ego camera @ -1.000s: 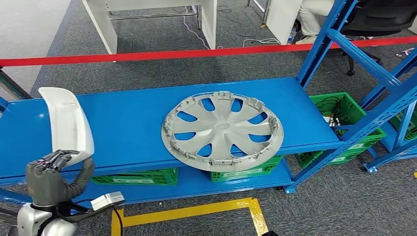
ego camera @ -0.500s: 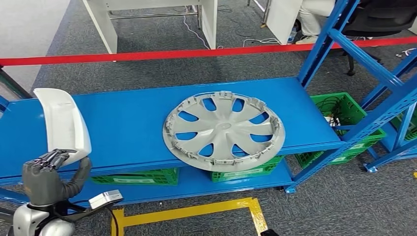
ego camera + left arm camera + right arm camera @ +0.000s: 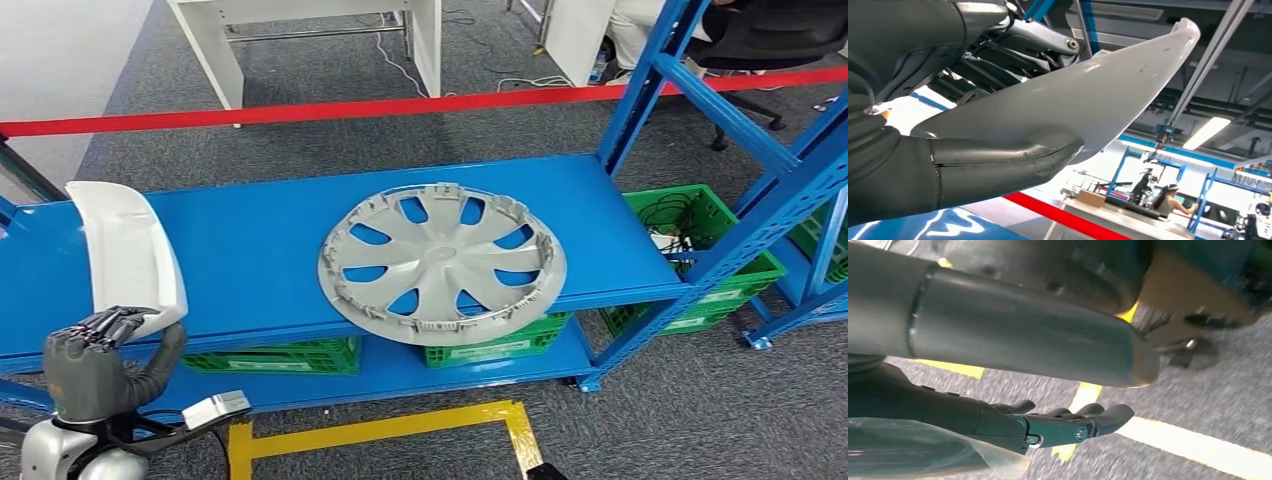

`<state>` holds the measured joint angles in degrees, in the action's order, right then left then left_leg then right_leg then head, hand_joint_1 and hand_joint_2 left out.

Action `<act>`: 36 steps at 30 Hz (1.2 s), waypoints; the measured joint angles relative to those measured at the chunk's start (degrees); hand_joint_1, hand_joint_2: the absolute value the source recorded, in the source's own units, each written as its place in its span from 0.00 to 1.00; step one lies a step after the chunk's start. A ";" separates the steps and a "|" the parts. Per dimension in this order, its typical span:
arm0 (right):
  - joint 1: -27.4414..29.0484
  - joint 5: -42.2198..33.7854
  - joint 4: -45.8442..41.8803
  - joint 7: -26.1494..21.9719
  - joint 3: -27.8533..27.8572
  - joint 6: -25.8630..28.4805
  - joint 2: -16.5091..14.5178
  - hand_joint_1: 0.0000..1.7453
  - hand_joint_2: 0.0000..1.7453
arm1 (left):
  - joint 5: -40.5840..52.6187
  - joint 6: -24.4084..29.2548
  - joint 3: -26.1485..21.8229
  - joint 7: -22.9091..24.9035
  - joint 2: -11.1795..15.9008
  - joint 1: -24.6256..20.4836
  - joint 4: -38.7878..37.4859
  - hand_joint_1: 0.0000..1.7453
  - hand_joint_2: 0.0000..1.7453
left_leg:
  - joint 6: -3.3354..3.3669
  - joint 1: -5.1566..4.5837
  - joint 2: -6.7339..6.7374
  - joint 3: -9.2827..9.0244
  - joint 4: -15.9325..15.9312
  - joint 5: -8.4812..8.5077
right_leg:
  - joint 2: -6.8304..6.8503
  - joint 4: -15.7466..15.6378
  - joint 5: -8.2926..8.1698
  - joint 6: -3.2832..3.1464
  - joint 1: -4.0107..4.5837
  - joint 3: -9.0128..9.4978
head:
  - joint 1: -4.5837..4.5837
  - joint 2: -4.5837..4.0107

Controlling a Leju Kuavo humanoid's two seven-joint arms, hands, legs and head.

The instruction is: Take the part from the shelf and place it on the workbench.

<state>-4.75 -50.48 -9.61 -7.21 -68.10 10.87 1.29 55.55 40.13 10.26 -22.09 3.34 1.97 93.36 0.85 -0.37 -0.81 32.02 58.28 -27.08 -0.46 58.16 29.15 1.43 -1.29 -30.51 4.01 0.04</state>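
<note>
at the near left end of the blue shelf (image 3: 250, 240), left hand (image 3: 95, 365) clamped on the lower end of the white curved part (image 3: 128, 255); thumb (image 3: 998, 160) pressed under it, dark fingers over the top edge. part stands nearly upright and looks lifted off the shelf deck, though contact with the deck cannot be ruled out from the head view.

step in hand, as judged: pick is made, carry not yet begun. next move calls for drawing the part clear of the shelf and turning toward the desk, with the grip kept firm since the long free end sits well above the hand.

grey wheel cover (image 3: 442, 262) lies flat mid-shelf, well apart from the part, its near rim overhanging the shelf front. green crates (image 3: 700, 250) sit below the shelf.

right hand (image 3: 1068, 425) hangs low over floor with yellow tape, fingers apart, holding nothing.

hard to make out: where the desk stands relative to the shelf.
</note>
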 joint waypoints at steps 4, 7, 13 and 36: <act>-0.10 -0.14 0.01 0.02 0.05 -0.01 -0.16 0.00 0.00 | 0.61 0.00 0.01 0.68 0.39 0.13 0.14 1.00 1.00 | -1.31 0.42 0.23 3.47 9.69 -7.51 | 0.55 -0.11 -1.29 -1.67 -0.05 -1.70 | -0.47 -0.02; -0.11 -0.19 0.02 0.05 0.06 -0.04 -0.29 0.00 0.00 | 0.95 0.00 0.01 1.23 0.70 0.32 0.14 1.00 1.00 | -1.50 0.59 0.26 4.30 15.67 -9.61 | 0.89 0.00 -2.49 -1.79 0.17 -3.39 | -0.50 -0.02; -0.32 -0.28 -0.01 0.10 0.16 0.02 -0.52 0.00 0.00 | 1.36 0.00 0.05 1.97 1.15 0.32 0.68 1.00 1.00 | -0.12 0.02 0.23 -6.52 -2.28 -4.41 | 0.96 -0.06 -5.02 -0.43 0.28 -5.28 | -0.45 -0.02; -1.03 -0.91 0.02 -0.48 1.05 2.01 -0.75 0.00 0.00 | 0.70 -0.01 0.22 2.92 1.40 0.40 0.78 1.00 1.00 | -1.89 0.46 0.62 7.18 13.15 -7.12 | 1.13 -2.00 -1.31 -1.99 0.38 -0.18 | -0.10 -0.02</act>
<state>-5.79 -51.39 -9.60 -7.69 -67.05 12.88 0.54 56.25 40.12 10.49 -19.17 4.74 2.37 94.14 -1.04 0.09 -0.20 39.20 71.43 -34.20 0.68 56.16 27.84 -0.56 -0.91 -30.70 3.91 0.02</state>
